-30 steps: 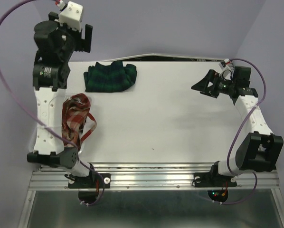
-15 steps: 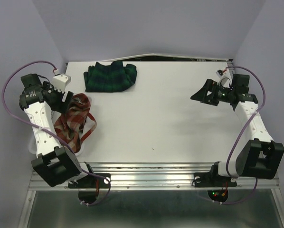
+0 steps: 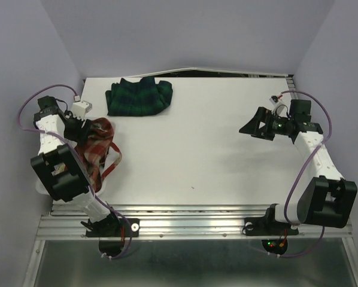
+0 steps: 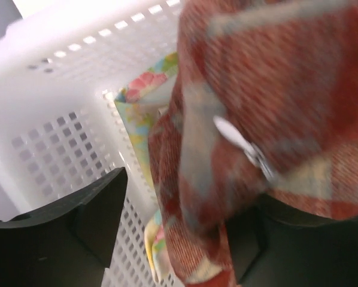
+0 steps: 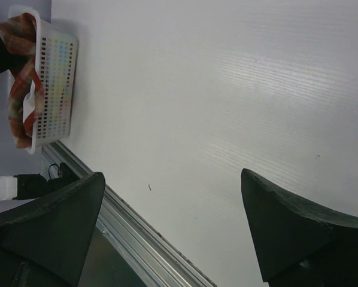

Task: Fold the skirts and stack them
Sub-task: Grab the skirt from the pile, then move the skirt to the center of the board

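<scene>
The red-and-cream plaid skirt [image 3: 96, 146] hangs crumpled over the white mesh basket [image 4: 59, 119] at the table's left edge. My left gripper [image 3: 83, 124] is at its far end, jaws apart, with the red cloth [image 4: 257, 95] lying between them and over the right finger. The pastel flowered skirt [image 4: 138, 98] lies inside the basket beneath it. The dark green-navy plaid skirt [image 3: 139, 95] lies folded at the back left of the table. My right gripper [image 3: 254, 125] is open and empty above the table's right side, far from all the skirts.
The basket [image 5: 56, 66] with the red skirt [image 5: 20, 89] also shows far off in the right wrist view. The table's metal front rail [image 3: 191, 218] runs along the near edge. Purple walls close in on both sides.
My left arm has swung down from high at the back and brought its gripper onto the red plaid skirt. My right gripper has drifted slightly nearer.
</scene>
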{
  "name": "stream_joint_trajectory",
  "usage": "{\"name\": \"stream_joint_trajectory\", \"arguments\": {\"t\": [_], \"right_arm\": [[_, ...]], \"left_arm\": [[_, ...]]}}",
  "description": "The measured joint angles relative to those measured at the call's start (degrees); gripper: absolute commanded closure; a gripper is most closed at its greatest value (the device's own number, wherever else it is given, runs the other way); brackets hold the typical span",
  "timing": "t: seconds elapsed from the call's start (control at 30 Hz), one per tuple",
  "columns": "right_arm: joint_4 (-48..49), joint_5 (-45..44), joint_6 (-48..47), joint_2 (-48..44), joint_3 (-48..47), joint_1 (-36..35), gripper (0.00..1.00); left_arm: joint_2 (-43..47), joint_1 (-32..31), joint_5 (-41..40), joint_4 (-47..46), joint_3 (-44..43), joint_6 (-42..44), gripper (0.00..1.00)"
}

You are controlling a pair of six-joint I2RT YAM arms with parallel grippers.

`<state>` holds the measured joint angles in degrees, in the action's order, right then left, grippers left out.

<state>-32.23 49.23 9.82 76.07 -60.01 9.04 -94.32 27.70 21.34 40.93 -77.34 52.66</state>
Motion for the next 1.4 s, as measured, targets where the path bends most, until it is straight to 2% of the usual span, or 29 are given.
{"name": "stream_joint_trajectory", "arguments": {"t": [0.13, 0.3, 0.33, 0.63, 0.83, 0.93, 1.13, 1.27, 1.33, 1.4], "right_arm": [[-0.02, -0.28, -0.33, -0.04, 0.0, 0.0, 0.0], [-0.39, -0.74, -0.72, -0.04, 0.0, 0.0, 0.0], [-0.42, -0.81, -0.83, -0.04, 0.0, 0.0, 0.0], [-0.68, -0.81, -0.98, -1.03, -0.02, 0.0, 0.0], [-0.79, -0.59, -0.98, -1.44, -0.04, 0.0, 0.0], [-0.79, -0.33, -0.98, -1.44, -0.09, 0.0, 0.0], [-0.72, 0.35, -0.81, -1.46, -0.22, 0.0, 0.0], [-0.66, 0.7, -0.57, -1.46, -0.28, 0.0, 0.0], [-0.66, 0.7, -0.52, -1.46, -0.39, 0.0, 0.0], [-0.72, 0.68, -0.35, -1.46, -0.79, 0.0, 0.0]], "left_arm": [[-3.8, -0.33, 1.62, -0.87, -2.75, -2.08, 0.51], [-4.46, -0.9, 3.32, -2.21, -4.46, -5.2, 0.98], [-4.46, -0.98, 3.43, -2.23, -4.7, -6.01, 1.0], [-1.09, -1.33, 5.14, -0.79, -7.63, -9.84, 1.0], [3.8, -1.29, 8.15, 3.93, -16.11, -13.25, 1.0], [5.22, -1.29, 10.88, 6.67, -23.34, -16.0, 1.0], [5.14, -1.86, 17.42, 11.15, -44.98, -23.76, 1.0], [5.49, -7.58, 19.26, 10.36, -55.1, -29.29, 1.0], [6.14, -12.22, 19.15, 8.66, -55.8, -31.36, 1.0], [6.93, -19.87, 17.77, 6.32, -54.64, -33.53, 1.0]]}}
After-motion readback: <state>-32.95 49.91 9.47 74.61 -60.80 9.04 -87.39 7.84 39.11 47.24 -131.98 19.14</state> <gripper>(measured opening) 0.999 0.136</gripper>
